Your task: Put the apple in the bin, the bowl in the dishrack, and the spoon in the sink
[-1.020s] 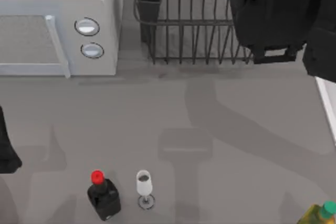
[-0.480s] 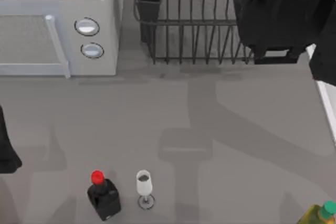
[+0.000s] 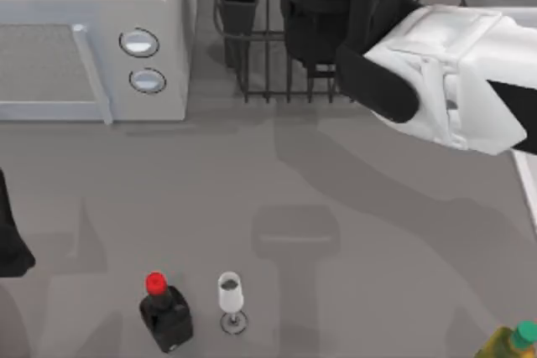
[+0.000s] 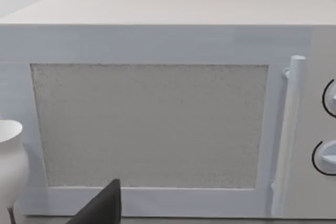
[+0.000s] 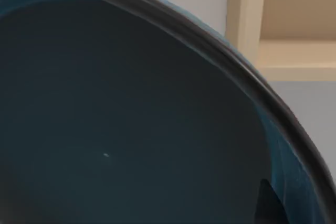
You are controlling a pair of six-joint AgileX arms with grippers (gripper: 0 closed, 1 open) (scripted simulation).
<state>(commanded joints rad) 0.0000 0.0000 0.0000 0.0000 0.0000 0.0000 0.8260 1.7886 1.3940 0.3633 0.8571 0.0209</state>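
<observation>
My right arm (image 3: 436,73) reaches over the dishrack (image 3: 268,48) with the bowl (image 5: 121,119) pressed close against its wrist camera, teal inside facing it, seemingly carried, though I cannot tell how the jaws stand.

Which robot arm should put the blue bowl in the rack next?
Probably the right. Its arm reaches over the dishrack at the table's back, and the bowl sits right at its wrist camera. The left arm is parked at the table's left edge, facing the microwave.
</observation>
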